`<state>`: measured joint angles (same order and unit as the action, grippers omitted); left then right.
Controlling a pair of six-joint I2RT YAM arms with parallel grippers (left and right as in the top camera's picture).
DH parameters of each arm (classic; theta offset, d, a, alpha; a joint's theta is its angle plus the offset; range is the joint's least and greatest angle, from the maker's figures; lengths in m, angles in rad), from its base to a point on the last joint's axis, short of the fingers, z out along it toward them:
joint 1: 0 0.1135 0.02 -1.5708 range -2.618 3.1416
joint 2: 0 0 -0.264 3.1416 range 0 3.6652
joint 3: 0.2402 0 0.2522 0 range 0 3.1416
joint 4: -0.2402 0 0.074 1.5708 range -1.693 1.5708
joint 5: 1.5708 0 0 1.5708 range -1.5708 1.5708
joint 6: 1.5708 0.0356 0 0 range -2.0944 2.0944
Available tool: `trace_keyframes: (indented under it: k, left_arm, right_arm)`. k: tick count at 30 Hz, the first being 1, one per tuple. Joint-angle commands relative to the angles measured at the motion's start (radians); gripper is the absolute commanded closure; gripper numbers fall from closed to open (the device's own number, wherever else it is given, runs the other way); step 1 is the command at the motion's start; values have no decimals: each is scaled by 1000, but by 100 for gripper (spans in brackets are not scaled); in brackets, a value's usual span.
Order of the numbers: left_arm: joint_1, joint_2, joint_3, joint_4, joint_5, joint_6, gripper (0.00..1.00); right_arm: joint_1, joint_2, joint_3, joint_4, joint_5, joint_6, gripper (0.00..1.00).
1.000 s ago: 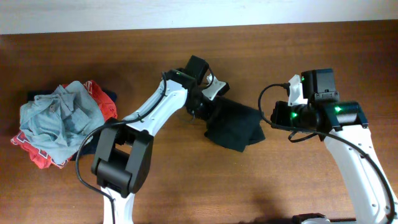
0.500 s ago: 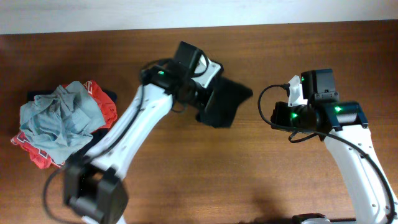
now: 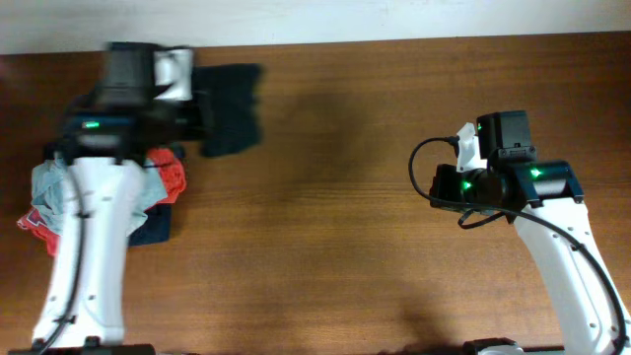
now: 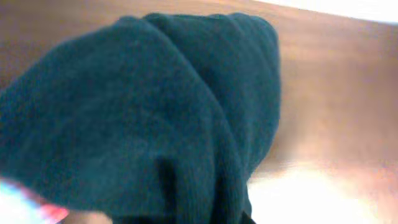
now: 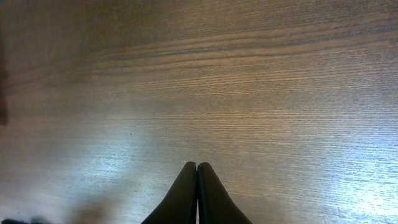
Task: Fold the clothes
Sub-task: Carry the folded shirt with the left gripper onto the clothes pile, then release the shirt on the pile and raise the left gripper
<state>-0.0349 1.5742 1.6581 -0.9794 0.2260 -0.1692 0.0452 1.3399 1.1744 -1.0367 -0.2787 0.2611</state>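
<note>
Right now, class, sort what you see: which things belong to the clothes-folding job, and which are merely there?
Belongs to the job:
black T-shirt, bunched up
pile of garments, grey-blue, red-and-white, navy

Merely there:
wooden table
right gripper, shut, holding nothing, over bare wood

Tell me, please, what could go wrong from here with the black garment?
1. The black garment is bunched in the left gripper, blurred overhead; it might slip or land crumpled.
2. It is close to the clothes pile and may snag it.
3. The right gripper is shut, too far to help.
</note>
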Motion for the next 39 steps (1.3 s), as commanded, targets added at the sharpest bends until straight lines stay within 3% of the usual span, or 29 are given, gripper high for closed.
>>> trace_keyframes:
  k: [1,8,16,26,37,38,39]
  left_arm:
    - [170,-53,19,-34,74,-40,100]
    - [495,-50,18,-129,195,-16,100]
    - [710,-42,-35,-153,198,-9,100]
    - [761,48,-225,-97,237,4,100]
    - [864,49,-257,-78,117,-21,99]
    - [864,49,-257,-79,117,-21,94]
    - [864,49,-257,-80,118,-21,76]
  right_arm:
    - [-7,-2,4,0,-2,-2,94]
    - [-7,-2,4,0,2,-2,94]
    - [-7,-2,4,0,2,-2,94]
    - [-7,-2,4,-4,2,-2,94]
    - [-7,-2,4,-10,2,-2,94]
    - [-7,-2,4,-10,2,-2,94]
    - [-7,-2,4,-10,2,-2,94]
